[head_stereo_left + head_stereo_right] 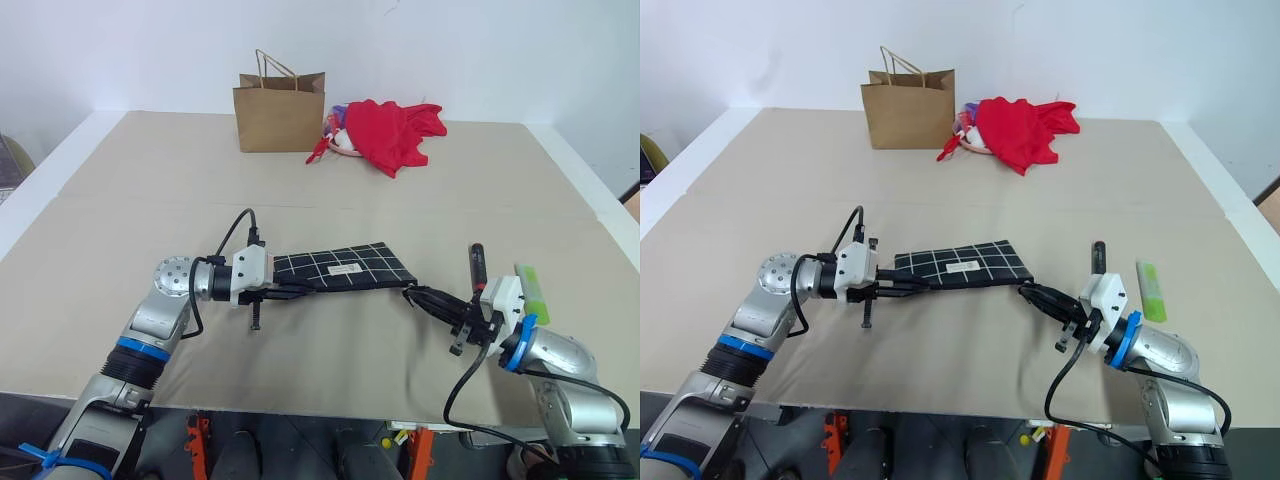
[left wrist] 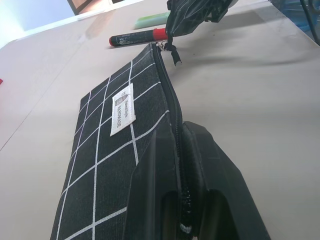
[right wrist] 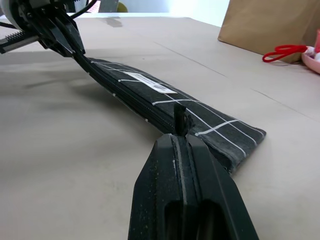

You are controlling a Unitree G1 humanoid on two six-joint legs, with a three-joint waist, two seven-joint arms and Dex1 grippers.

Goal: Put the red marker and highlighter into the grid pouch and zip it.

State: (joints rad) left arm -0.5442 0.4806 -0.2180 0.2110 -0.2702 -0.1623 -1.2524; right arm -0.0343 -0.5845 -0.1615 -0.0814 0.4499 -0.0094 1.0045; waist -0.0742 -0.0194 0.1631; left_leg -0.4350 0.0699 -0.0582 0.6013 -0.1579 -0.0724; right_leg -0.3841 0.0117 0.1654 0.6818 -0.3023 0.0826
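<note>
The grid pouch (image 1: pixel 340 268), black with white lines and a small white label, hangs stretched between my two grippers just above the table. My left gripper (image 1: pixel 290 290) is shut on the pouch's left end, along the zipper edge (image 2: pixel 172 107). At the right end my right gripper (image 1: pixel 412 293) is shut on the zipper pull (image 3: pixel 180 117). The red marker (image 1: pixel 477 265) lies on the table just right of the pouch. Farther right, beside my right wrist, lies the light green highlighter (image 1: pixel 531 283).
A brown paper bag (image 1: pixel 279 112) stands at the back of the table. A red cloth (image 1: pixel 392 130) with small items is heaped to its right. Bare beige table (image 1: pixel 330 360) stretches in front of and behind the pouch.
</note>
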